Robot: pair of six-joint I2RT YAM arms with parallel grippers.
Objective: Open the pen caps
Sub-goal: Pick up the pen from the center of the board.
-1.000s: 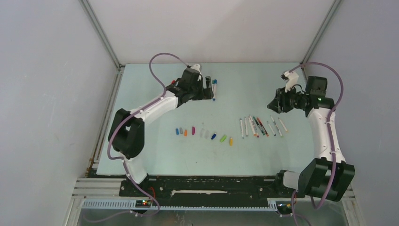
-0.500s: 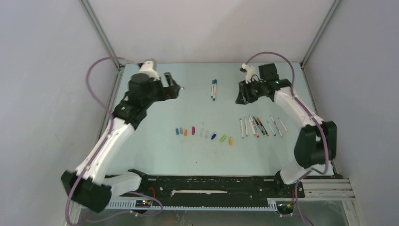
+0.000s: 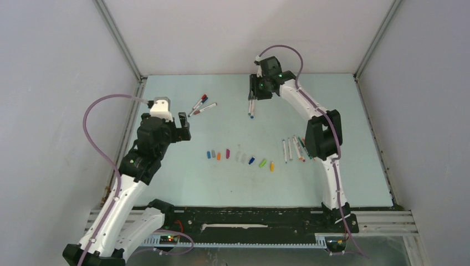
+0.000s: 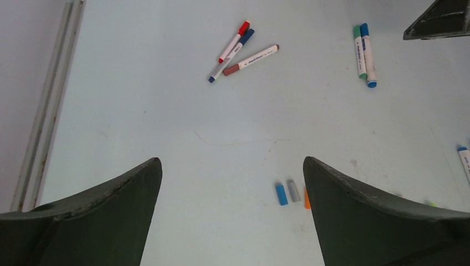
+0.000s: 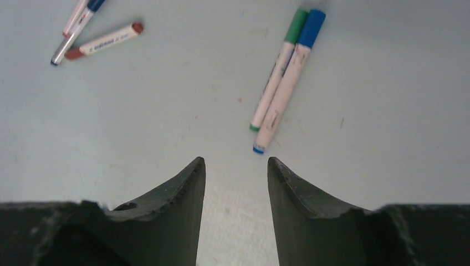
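Observation:
Three capped pens [image 3: 200,105] lie at the back left, with red [image 4: 243,27], dark blue [image 4: 248,36] and brown [image 4: 231,70] pen caps. A green-capped and a blue-capped pen [image 3: 251,106] lie side by side at the back centre, their caps [image 5: 296,23] at the far end in the right wrist view. My left gripper [image 3: 185,126] [image 4: 231,160] hangs wide open and empty, nearer than the three pens. My right gripper [image 3: 254,95] [image 5: 235,163] hovers just over the green and blue pens, jaws apart with nothing between them.
A row of several loose caps [image 3: 240,157] lies mid-table; blue [image 4: 281,194], grey [image 4: 293,190] and orange [image 4: 306,198] ones show by my left fingertip. Several uncapped pens [image 3: 295,149] lie to the right, partly behind the right arm. A metal rail [image 3: 126,127] borders the left edge.
The left arm pulled back from the far-left pens toward the near left, uncovering three pens, and its jaws opened wider. The right arm swung from the right side to the green and blue pens.

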